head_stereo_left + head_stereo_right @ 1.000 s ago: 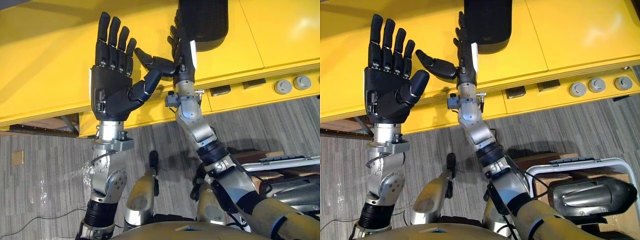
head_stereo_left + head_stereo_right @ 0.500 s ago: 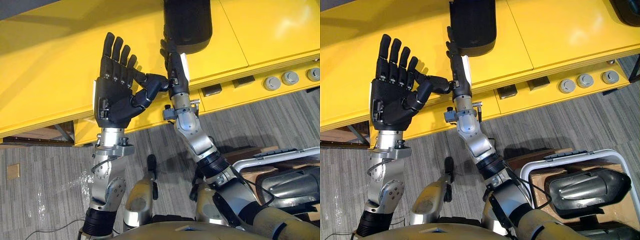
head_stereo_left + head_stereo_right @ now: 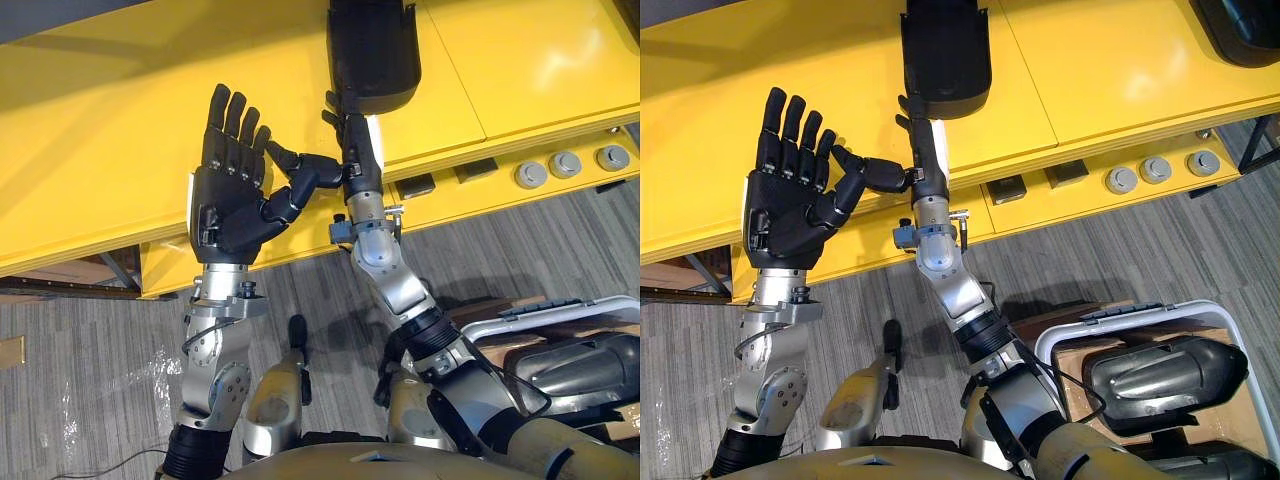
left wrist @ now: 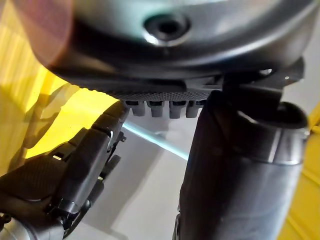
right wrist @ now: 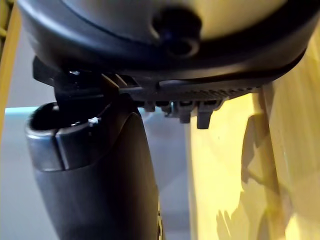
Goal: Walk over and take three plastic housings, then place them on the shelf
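Setting: glossy yellow shelf (image 3: 110,140) of flat, seamed panels, over grey ribbed carpet (image 3: 90,340)
Left hand: left hand (image 3: 228,185) raised over the shelf edge, palm to the camera, fingers straight and spread, holding nothing; judged kept clear so the load is not disturbed
Right hand: right hand (image 3: 355,150) edge-on, fingers straight at the near end of the housing, thumb stretched across to the left thumb; nothing grasped; fingertip contact cannot be told
Plastic housing: plastic housing (image 3: 372,50), matt black rounded oblong shell, lying flat on the shelf; judged delivered
Shelf front: round grey knobs (image 3: 565,165)
Bin: white-rimmed bin (image 3: 1210,303) on the floor; second housing (image 3: 1165,372), dark and glossy, lying inside; judged stock awaiting collection
Far right: third housing (image 3: 1240,25) on the shelf, partly cut off
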Robot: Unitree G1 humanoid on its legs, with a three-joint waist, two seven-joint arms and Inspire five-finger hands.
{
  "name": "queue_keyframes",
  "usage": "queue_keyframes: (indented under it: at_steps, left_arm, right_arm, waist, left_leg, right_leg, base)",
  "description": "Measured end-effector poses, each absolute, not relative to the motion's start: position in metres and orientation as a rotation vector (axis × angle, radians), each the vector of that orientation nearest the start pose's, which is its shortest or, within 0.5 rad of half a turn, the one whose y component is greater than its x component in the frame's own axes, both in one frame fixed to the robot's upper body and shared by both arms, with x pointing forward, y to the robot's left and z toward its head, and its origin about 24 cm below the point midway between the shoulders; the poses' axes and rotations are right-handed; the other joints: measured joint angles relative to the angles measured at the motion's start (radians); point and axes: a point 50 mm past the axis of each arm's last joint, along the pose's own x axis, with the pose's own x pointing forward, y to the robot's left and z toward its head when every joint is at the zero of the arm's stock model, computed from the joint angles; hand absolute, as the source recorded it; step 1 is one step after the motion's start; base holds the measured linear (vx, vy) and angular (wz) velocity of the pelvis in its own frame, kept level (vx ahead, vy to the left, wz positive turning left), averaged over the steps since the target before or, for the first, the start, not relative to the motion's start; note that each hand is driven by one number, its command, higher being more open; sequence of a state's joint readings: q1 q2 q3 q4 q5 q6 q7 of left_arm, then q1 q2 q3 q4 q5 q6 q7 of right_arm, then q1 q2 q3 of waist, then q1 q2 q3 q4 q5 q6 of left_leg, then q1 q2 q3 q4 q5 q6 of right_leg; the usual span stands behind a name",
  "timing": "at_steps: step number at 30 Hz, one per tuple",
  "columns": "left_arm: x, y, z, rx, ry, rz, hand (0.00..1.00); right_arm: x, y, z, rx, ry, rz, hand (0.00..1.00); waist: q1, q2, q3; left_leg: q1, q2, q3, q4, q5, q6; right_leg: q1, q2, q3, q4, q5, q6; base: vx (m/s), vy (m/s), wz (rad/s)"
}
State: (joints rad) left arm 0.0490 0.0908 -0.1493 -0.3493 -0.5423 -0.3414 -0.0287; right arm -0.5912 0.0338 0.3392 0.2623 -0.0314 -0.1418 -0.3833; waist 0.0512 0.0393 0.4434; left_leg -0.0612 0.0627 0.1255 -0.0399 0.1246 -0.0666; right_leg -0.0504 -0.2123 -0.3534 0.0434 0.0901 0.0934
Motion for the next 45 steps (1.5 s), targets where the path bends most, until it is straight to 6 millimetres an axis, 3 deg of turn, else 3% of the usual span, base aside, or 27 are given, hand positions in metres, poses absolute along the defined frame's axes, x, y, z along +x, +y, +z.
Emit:
queue_keyframes:
  at_steps: [5, 18, 26, 45]
  left_arm:
    - [0.226, 0.141, 0.129, -0.502, -0.547, -0.162, 1.0]
    - [0.225, 0.142, 0.126, -0.504, -0.532, -0.154, 1.0]
    - [0.22, 0.144, 0.118, -0.505, -0.497, -0.134, 1.0]
    - [0.22, 0.141, 0.118, -0.512, -0.494, -0.149, 1.0]
  right_arm:
    - [0.322, -0.041, 0.15, -0.03, -0.436, 0.094, 1.0]
    - [0.322, -0.042, 0.148, -0.095, -0.443, 0.079, 1.0]
    - [0.323, -0.046, 0.145, -0.101, -0.426, 0.058, 1.0]
    - [0.325, -0.052, 0.144, -0.103, -0.412, 0.02, 1.0]
  waist:
    - [-0.001, 0.001, -0.035]
    - [-0.006, 0.006, -0.039]
    - [-0.006, 0.024, -0.05]
    - [-0.005, 0.026, -0.052]
  left_leg:
    - [-0.002, -0.002, 0.0, 0.0, -0.001, 0.001]
    - [0.0, -0.002, 0.0, 0.001, -0.001, 0.001]
    - [0.001, -0.002, -0.009, 0.003, -0.001, 0.001]
    - [0.003, -0.003, -0.012, 0.002, -0.001, 0.001]
  right_leg:
    - [0.003, 0.0, -0.001, -0.012, 0.003, 0.004]
    - [0.005, 0.001, -0.001, -0.012, 0.003, 0.004]
    - [0.013, 0.0, -0.008, -0.012, 0.003, 0.004]
    - [0.017, 0.0, -0.012, -0.013, 0.003, 0.004]
  base:
    - [0.0, 0.0, 0.0]
    - [0.0, 0.0, 0.0]
    - [0.0, 0.0, 0.02]
    - [0.0, 0.0, 0.0]
